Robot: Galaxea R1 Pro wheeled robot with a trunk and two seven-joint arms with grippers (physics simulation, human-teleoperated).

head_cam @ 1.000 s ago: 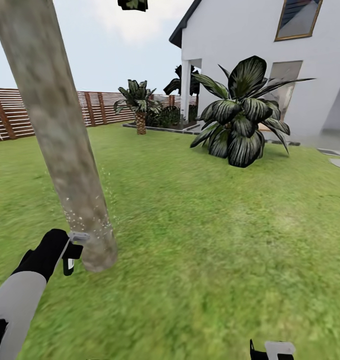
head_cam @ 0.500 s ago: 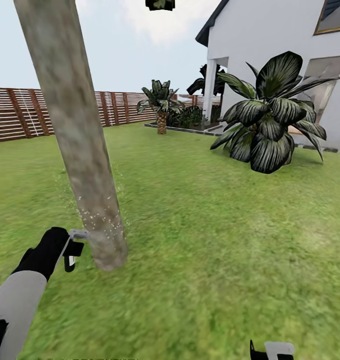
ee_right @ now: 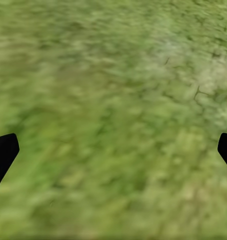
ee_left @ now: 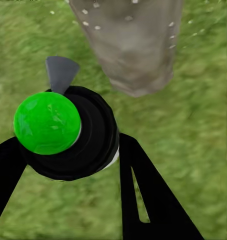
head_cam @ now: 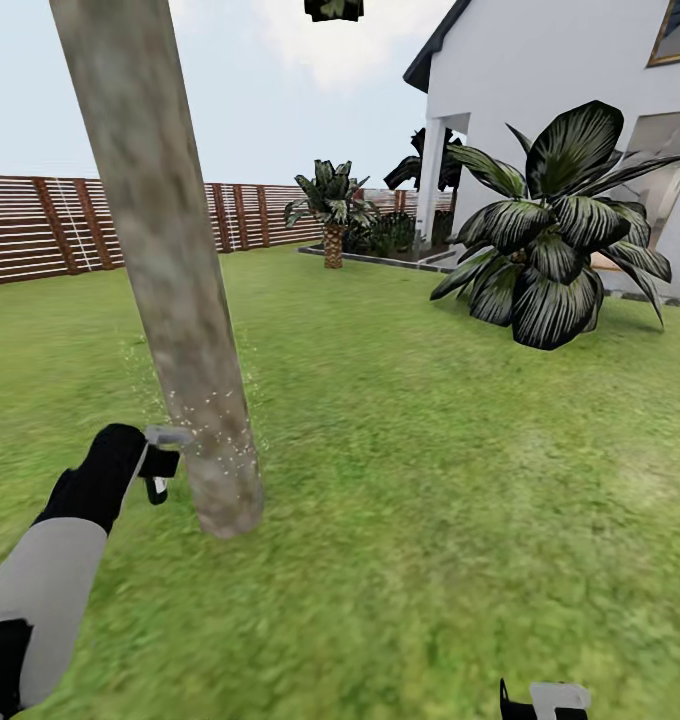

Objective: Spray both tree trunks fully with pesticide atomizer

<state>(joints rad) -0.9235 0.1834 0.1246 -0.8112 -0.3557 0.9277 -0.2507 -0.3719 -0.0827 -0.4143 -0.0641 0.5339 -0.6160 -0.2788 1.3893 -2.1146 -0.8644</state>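
Note:
A thick grey-tan tree trunk (head_cam: pixel 170 300) rises from the lawn at left, leaning slightly. My left gripper (head_cam: pixel 158 462) is beside its base, shut on the pesticide atomizer (head_cam: pixel 166 448). In the left wrist view the atomizer (ee_left: pixel 68 132) looks like a black round body with a green cap and a grey nozzle, pointing at the trunk (ee_left: pixel 128 45). Tiny white pesticide specks (head_cam: pixel 220 425) dot the lower trunk and the air around it. My right gripper (head_cam: pixel 545 700) sits low at the picture's bottom edge, open over bare grass (ee_right: pixel 113 125). The second tree is out of view.
A big dark broad-leaved plant (head_cam: pixel 550 260) stands at right before a white house (head_cam: pixel 560 90). A short palm (head_cam: pixel 330 215) and a brown slat fence (head_cam: pixel 40 225) line the far side. Open grass (head_cam: pixel 430 480) spreads right of the trunk.
The head view has swung, sliding the trunk, plant and house rightward in the picture. My left gripper with the atomizer has risen slightly, and the specks sit at about the same height on the trunk.

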